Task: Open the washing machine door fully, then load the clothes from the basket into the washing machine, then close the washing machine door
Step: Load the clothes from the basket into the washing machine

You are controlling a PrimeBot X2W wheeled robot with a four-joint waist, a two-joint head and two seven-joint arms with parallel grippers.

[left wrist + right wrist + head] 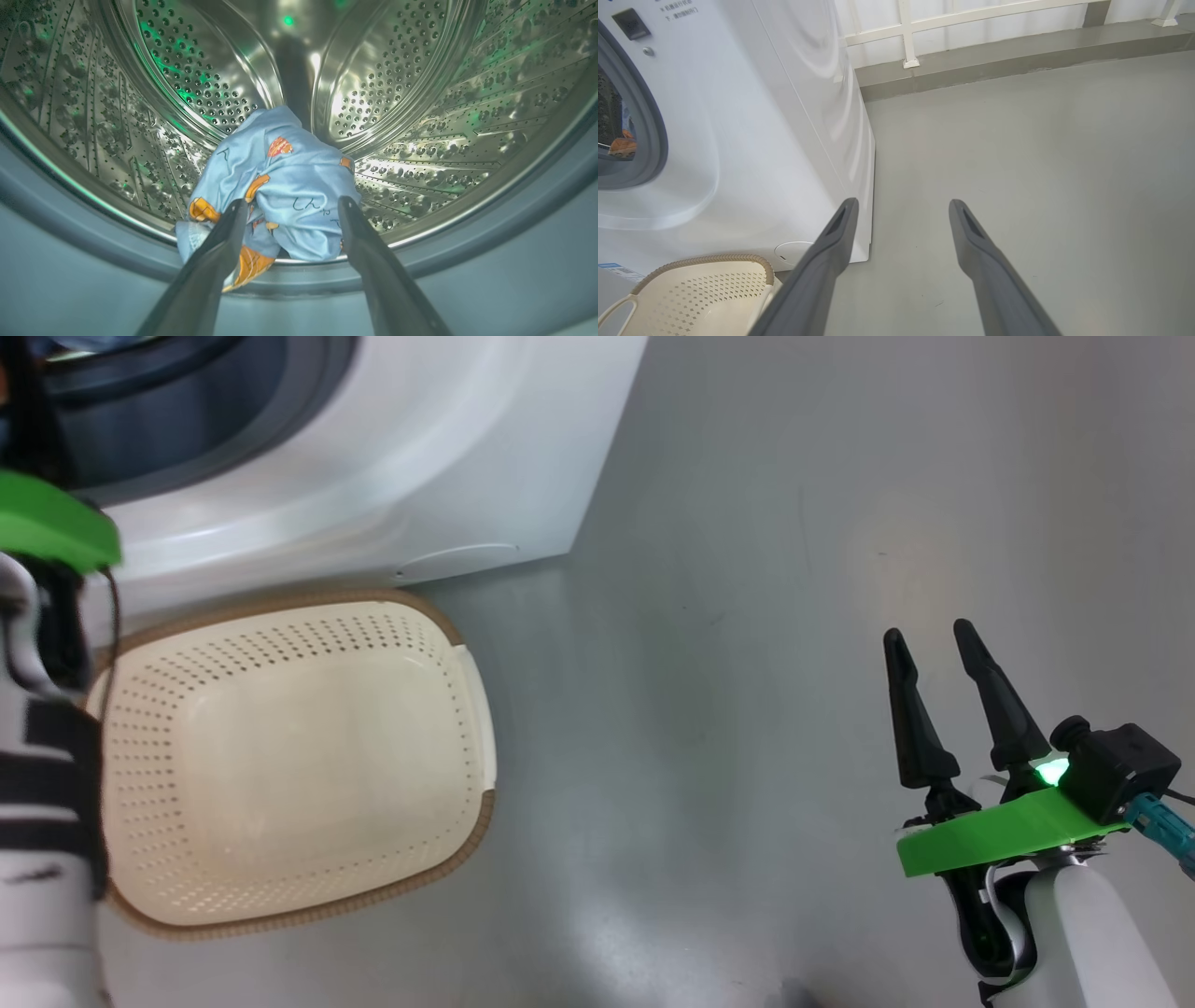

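The right gripper [928, 631] hangs over the grey floor [747, 616]. Its two dark fingers are spread apart and there is nothing between them. It is well off to the right of the basket [280, 602] and the washing machine [420, 457].

The left arm [37, 803] reaches up past the left side of the basket, toward the round hole of the washing machine. The left gripper [293, 201] is at the mouth of the hole. Its fingers are spread wide and are not squeezing anything.

The basket sits on the floor, right against the front of the washing machine. Its pale bottom with the little holes shows all the way across.

The clothes [299, 186] are inside the washing machine. They lie in a blue heap with orange bears, low at the front of the shiny drum [420, 116], just past the left fingertips. One bit of cloth hangs over the drum's front edge onto the grey rubber ring [514, 242].

Close behind the washing machine, a white rail [906, 32] stands on a low grey ledge.
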